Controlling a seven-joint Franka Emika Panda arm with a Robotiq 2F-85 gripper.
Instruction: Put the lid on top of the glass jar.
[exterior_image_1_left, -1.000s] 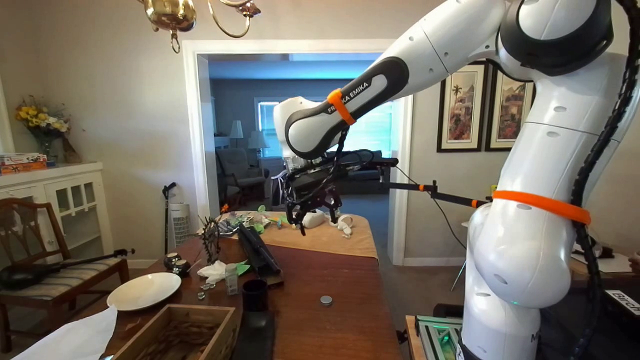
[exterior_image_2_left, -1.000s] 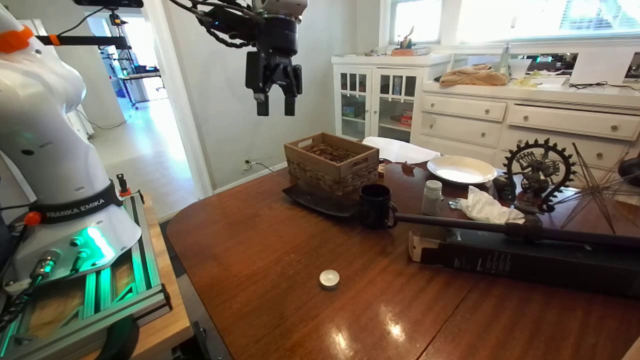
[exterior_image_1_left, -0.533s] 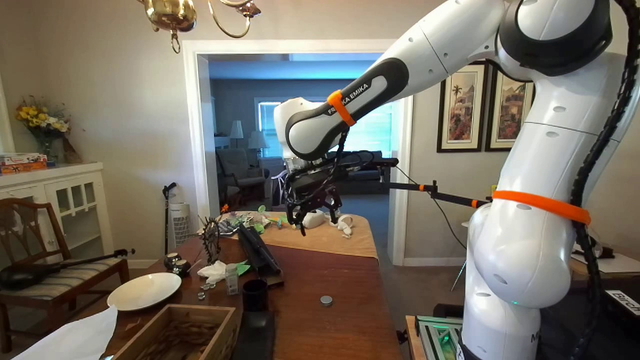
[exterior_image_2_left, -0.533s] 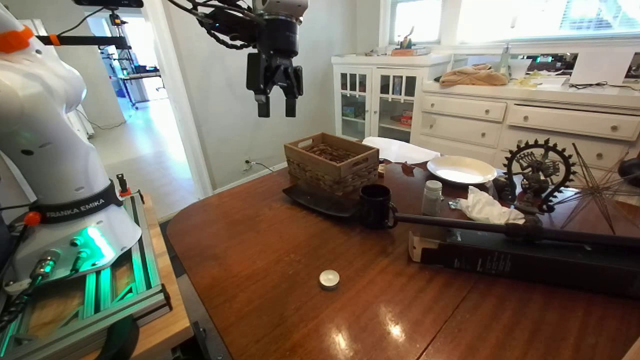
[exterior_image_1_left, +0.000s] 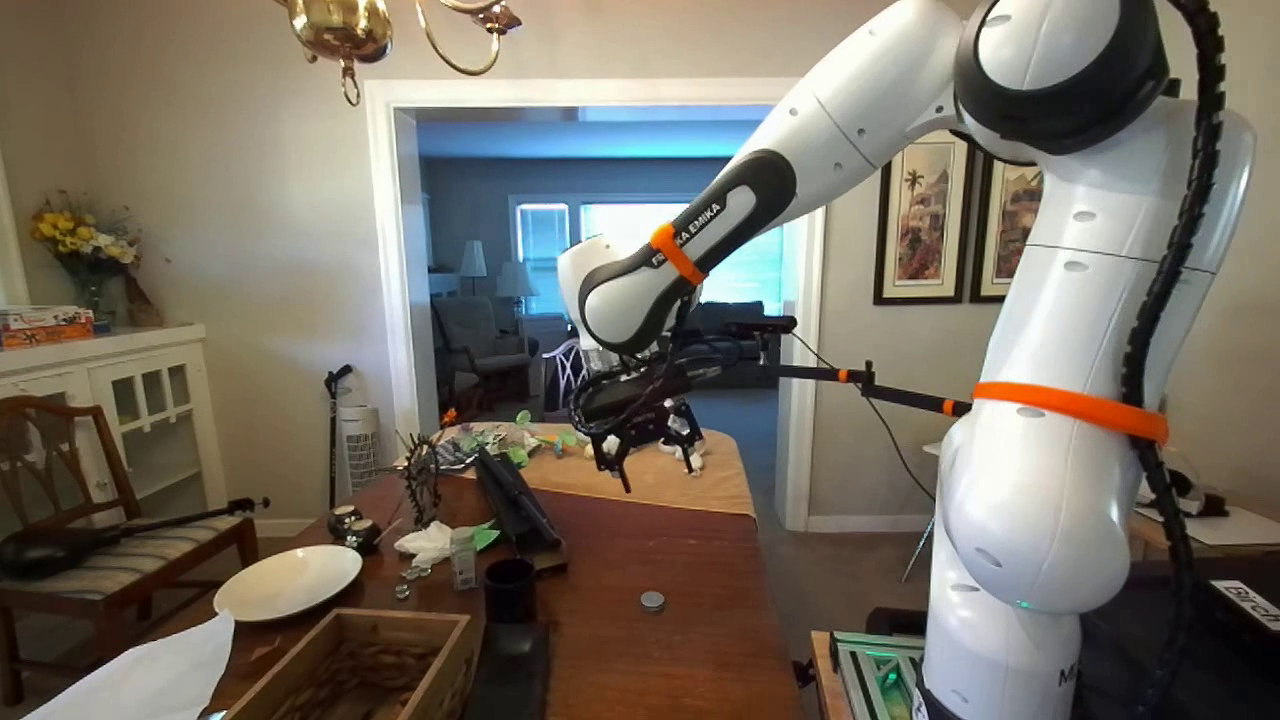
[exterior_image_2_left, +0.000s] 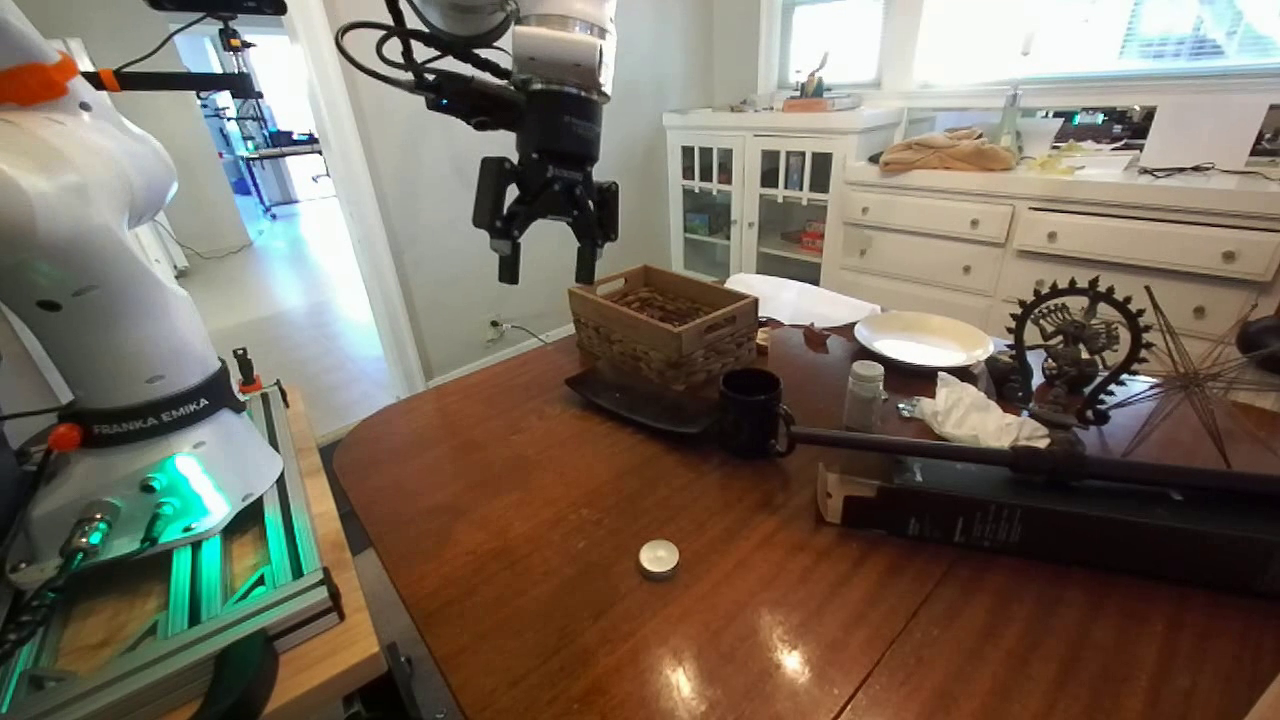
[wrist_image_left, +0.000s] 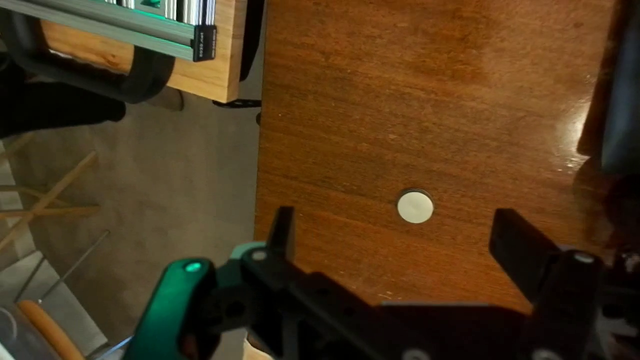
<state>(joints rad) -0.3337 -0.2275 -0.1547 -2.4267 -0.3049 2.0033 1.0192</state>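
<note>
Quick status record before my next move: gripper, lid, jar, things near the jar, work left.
gripper: open, empty, above the table
lid: flat on the table, not grasped
glass jar: upright, apart from the lid; cannot tell if its top is open
near the jar: black mug, crumpled white item
left to do: grasp lid, set it on jar

In an exterior view, the window (exterior_image_2_left: 1000, 40) at upper right is overexposed, two glare spots sit on the tabletop (exterior_image_2_left: 540, 600) at lower centre, and a green glow marks the robot base (exterior_image_2_left: 200, 495) at left. In an exterior view, the back room (exterior_image_1_left: 470, 190) at centre reads dim and blue-cast. In the wrist view, the gripper (wrist_image_left: 394, 222) is dark and soft-focused along the bottom; glare shows at right.
</note>
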